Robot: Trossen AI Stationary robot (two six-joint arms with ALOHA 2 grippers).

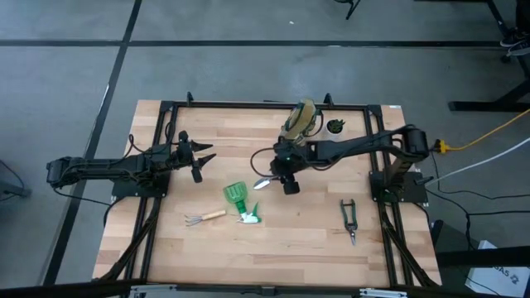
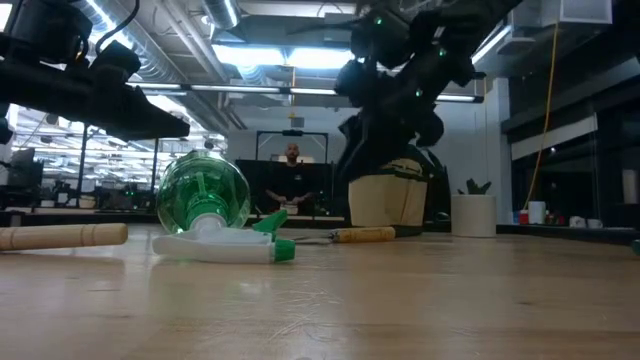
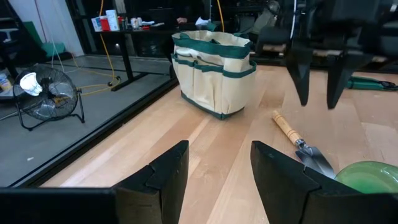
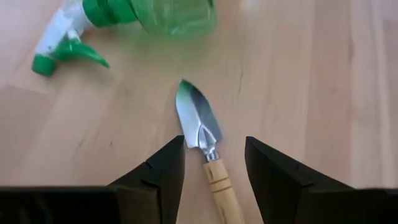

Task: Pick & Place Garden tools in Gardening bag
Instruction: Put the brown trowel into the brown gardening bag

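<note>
Arms reached in from both sides of the wooden tabletop [image 1: 273, 240] in the high view. At the left of the frame the left gripper [image 1: 201, 160] hung with its fingers spread wide and nothing between them, well apart from every tool. Below and right of it, toward the lower middle, lay the wooden-handled rake [image 1: 204, 218]. Just right of that was the green sprayer bottle [image 1: 236, 197] on its side, with its green-and-white spray head [image 1: 250, 218] beside it. Near the centre of the frame the right gripper [image 1: 287, 180] hovered over the trowel [image 1: 263, 182], fingers wide and gripping nothing; in the right wrist view the silver blade and wooden handle [image 4: 205, 140] showed on the wood between the two dark fingers [image 4: 161, 171], not touched by either. Above it, at the upper middle, the gardening bag [image 1: 300, 120] stood upright by the far edge. Just right of the bag stood a small white plant pot [image 1: 334, 127]. At the lower right of the frame lay the dark pruning shears [image 1: 349, 218], well apart from the other tools.
</note>
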